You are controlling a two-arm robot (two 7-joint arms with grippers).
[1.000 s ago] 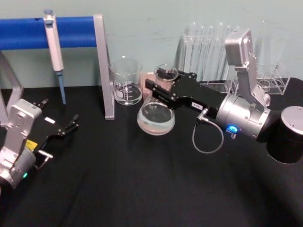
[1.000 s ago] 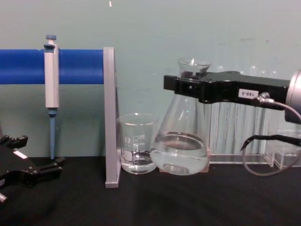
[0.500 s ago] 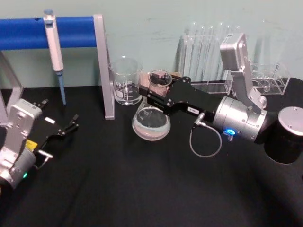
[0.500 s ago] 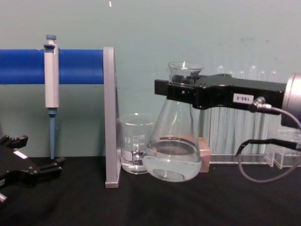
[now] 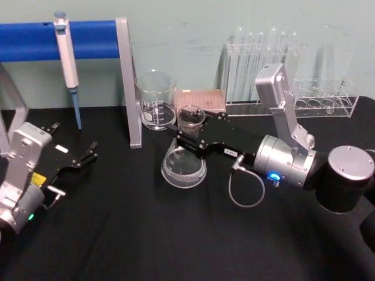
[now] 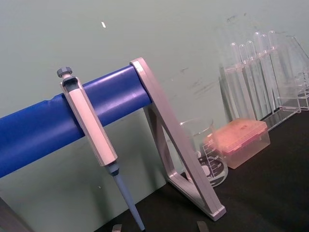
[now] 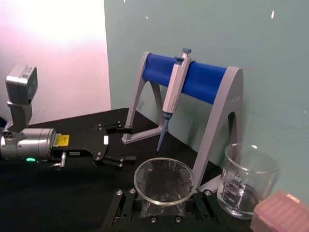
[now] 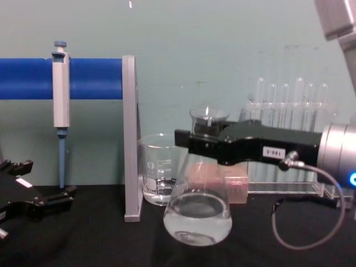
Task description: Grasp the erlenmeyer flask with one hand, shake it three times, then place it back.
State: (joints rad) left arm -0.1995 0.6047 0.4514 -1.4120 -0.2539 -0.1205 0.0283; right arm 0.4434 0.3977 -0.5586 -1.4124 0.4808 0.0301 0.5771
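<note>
The erlenmeyer flask (image 5: 184,167) is clear glass with a little clear liquid in its wide base (image 8: 197,216). It is in front of the beaker and pink box, low over the black cloth; I cannot tell whether its base touches. My right gripper (image 5: 191,140), black with a small white label and a grey cable, reaches in from the right and is shut on the flask's neck (image 8: 207,123). In the right wrist view the flask's round rim (image 7: 164,181) sits between the fingers. My left gripper (image 5: 89,154) rests open at the left, far from the flask.
A glass beaker (image 5: 156,100) and a pink box (image 5: 202,99) stand just behind the flask. A blue bar stand (image 5: 129,82) holds a pipette (image 5: 66,52) at the back left. A rack of test tubes (image 5: 263,55) lines the back right.
My right gripper has carried the flask away from the pink box, toward me, to the left and lower. The left arm has not moved.
</note>
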